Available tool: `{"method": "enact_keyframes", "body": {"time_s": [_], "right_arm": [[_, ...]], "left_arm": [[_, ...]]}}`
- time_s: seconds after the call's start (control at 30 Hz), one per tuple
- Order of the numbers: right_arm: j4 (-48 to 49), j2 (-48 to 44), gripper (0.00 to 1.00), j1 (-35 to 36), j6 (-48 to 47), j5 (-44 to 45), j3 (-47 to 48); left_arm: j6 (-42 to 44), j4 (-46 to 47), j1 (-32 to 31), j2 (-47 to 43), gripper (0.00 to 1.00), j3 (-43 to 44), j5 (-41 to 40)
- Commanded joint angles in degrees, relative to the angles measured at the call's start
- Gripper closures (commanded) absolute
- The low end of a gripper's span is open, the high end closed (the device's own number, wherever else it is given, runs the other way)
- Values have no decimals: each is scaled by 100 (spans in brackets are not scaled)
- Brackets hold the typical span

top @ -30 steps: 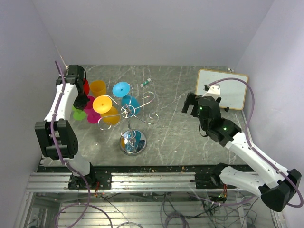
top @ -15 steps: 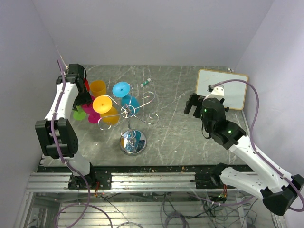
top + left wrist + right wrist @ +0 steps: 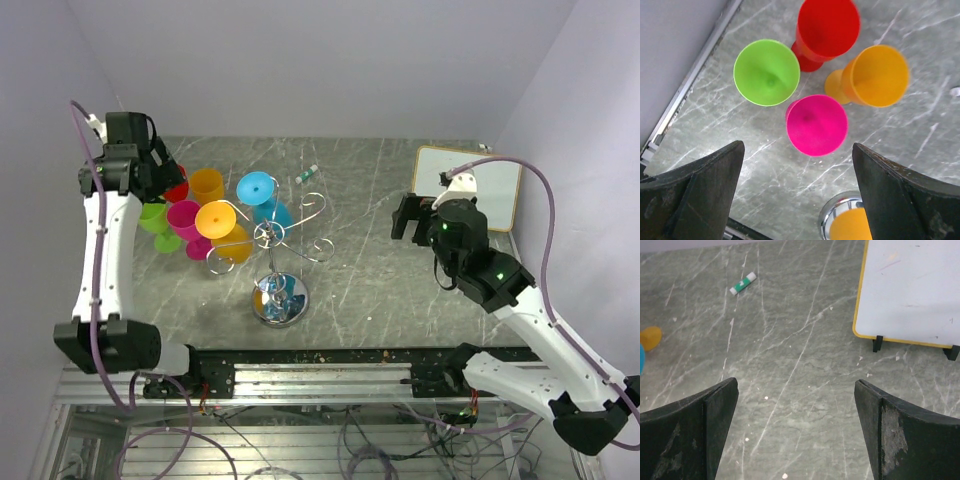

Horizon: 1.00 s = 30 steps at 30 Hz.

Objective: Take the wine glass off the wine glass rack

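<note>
- The wine glass rack (image 3: 280, 298) is found left of centre, its base toward the near edge of the desk.
- An orange wine glass (image 3: 216, 219) and a blue wine glass (image 3: 257, 187) are seen hung on it.
- The left gripper (image 3: 797, 149) is spread wide and empty above four standing glasses (image 3: 816, 125) at the far-left corner.
- The right gripper (image 3: 796, 385) is spread wide and empty near the whiteboard (image 3: 910, 290) by the right edge.

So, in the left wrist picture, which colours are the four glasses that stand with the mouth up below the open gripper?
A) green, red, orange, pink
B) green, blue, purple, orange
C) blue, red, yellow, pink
A: the left wrist view looks straight down into the open mouths of a green glass, a red glass, an orange glass and a pink glass, grouped closely together.
</note>
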Motion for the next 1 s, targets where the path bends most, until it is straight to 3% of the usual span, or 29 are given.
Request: {"method": "enact_keyframes", "body": {"time_s": [0.0,0.3,0.43,0.83,0.97], "right_arm": [[-290,112,0,-29,-672,-602,391],[179,614,0,-27,-1220,-1634,1186],[344,849,0,-28,-1222,-1856,1358],[811,639,0,-30,-1396,-1987,988],[1001,423,0,-29,-1393,-1964,717]], "left_arm": [[7,-78,-267,-477,0,355,69],[-394,547,-677,-1406,2,193,1547],[-854,586,-678,-2108,3,-28,1609],[-2217,372,-678,-3669,14,-1416,2416],[-2369,722,-678,-3912,16,-1990,2696]]}}
